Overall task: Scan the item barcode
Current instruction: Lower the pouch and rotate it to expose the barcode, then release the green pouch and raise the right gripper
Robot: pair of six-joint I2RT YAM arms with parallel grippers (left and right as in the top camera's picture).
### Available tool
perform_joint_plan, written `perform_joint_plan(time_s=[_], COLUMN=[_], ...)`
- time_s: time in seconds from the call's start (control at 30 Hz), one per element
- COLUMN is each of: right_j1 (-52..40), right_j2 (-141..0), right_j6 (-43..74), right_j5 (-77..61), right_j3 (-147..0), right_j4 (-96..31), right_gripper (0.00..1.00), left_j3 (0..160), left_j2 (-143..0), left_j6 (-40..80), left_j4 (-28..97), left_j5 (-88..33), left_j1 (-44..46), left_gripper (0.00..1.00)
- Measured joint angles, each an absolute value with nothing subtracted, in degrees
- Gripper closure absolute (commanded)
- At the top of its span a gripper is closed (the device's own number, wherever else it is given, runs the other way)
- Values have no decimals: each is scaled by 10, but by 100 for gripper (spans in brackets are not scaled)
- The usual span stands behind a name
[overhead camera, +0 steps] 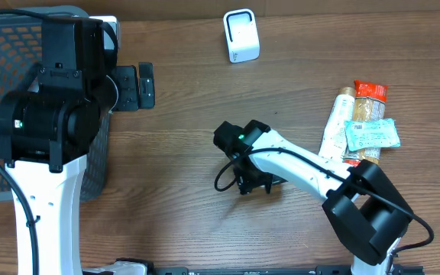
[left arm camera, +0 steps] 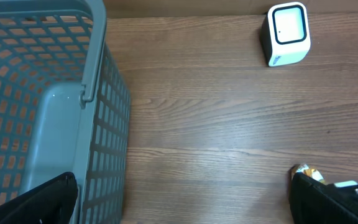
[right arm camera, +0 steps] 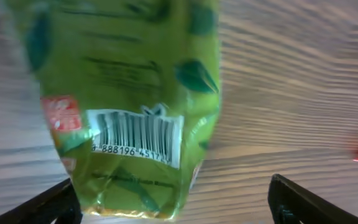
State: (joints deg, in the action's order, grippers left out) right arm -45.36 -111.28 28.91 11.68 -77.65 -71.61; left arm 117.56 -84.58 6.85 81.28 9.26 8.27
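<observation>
The green packet [right arm camera: 123, 106] lies on the wooden table [overhead camera: 182, 114] near its middle, directly under the right claw [right arm camera: 173, 186]. From overhead the claw and its arm hide the packet. In the right wrist view the packet is blurred, but its white barcode [right arm camera: 135, 137] faces up towards the camera. The right claw points down at the table with its jaws wide. One finger overlaps the packet's lower edge in the picture and the other stands clear of it, so nothing is gripped.

The white scanner [overhead camera: 241, 34] stands upright near the far edge of the table, well apart from the packet. A small heap of other packets [overhead camera: 361, 122] lies near the right edge.

The left claw [left arm camera: 180, 180] hangs just beside the grey mesh basket [left arm camera: 98, 62] at the far left corner. Its jaws are wide, with the basket's side wall and table between them.
</observation>
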Motion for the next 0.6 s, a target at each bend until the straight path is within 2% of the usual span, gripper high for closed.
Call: perform_joint_plan(time_s=[0.17, 0.37, 0.47, 0.53, 0.6], right_j1=[-387, -275, -236, -226, -226], right_j2=[-1113, -1113, -1113, -1112, -1105], right_j6=[261, 205, 192, 190, 210], right_j5=[205, 297, 281, 243, 183], right_j3=[-771, -779, -821, -860, -895], right_j4=[-699, -642, -664, -671, -668], right_gripper=[5, 8, 13, 21, 19], left_j3=[1176, 1176, 1176, 1176, 1176], left_j2=[-846, -846, -846, -846, -846], left_j6=[69, 69, 69, 69, 69], left_j4=[813, 813, 813, 813, 813], left_j5=[93, 93, 93, 93, 93], left_j1=[83, 83, 83, 83, 83], left_gripper=[0, 0, 0, 0, 0])
